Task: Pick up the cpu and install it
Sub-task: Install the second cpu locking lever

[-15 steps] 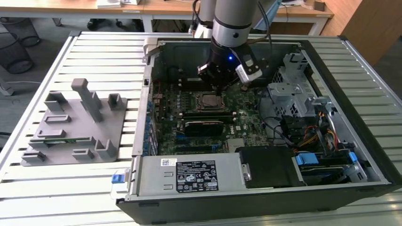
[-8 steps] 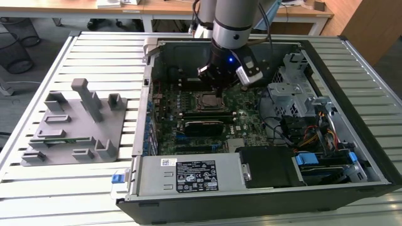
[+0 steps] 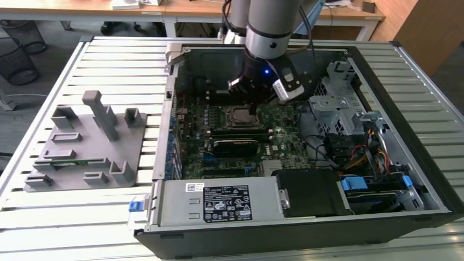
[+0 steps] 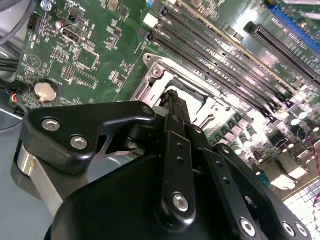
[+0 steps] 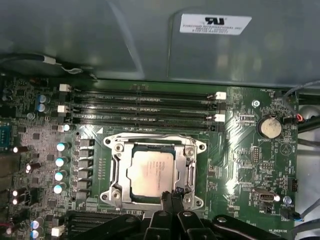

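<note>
The cpu [image 5: 150, 172] has a matt silvery metal top; its socket frame [image 5: 190, 150] is shiny bare metal.

This looks like a robotics lab set up inside an office room. An opened computer case [image 3: 305, 136] lies on a slatted metal workbench [image 3: 108, 70], its green motherboard [image 3: 239, 136] exposed under the robot arm [image 3: 268, 27]. Beside the case, to the exterior view's left, sits a grey plastic fixture tray [image 3: 87, 147]. Beyond the case run wooden desks [image 3: 181, 10], with wire mesh bins [image 3: 16, 51] on the grey floor.
</note>
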`<state>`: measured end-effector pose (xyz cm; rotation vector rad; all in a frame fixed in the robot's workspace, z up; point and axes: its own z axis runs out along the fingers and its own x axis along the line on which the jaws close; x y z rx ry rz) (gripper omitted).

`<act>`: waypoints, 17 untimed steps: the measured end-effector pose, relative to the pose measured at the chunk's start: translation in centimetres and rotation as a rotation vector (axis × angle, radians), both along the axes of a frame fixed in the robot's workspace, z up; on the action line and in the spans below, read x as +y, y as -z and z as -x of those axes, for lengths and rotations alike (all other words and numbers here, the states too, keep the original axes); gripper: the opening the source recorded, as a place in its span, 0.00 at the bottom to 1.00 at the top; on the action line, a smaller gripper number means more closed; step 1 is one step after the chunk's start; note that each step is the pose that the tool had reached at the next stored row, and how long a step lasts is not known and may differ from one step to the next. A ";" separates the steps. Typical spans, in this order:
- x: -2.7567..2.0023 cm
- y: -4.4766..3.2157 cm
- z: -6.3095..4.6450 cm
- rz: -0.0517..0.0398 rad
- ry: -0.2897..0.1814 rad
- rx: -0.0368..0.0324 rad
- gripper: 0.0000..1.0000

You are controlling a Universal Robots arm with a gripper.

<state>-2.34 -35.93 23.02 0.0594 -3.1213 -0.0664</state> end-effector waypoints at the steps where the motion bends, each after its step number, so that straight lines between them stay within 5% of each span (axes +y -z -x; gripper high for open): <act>1: -0.11 0.00 0.0 0.0001 0.000 0.0001 0.11; 17: -0.83 0.00 0.8 0.0001 0.000 0.0000 0.11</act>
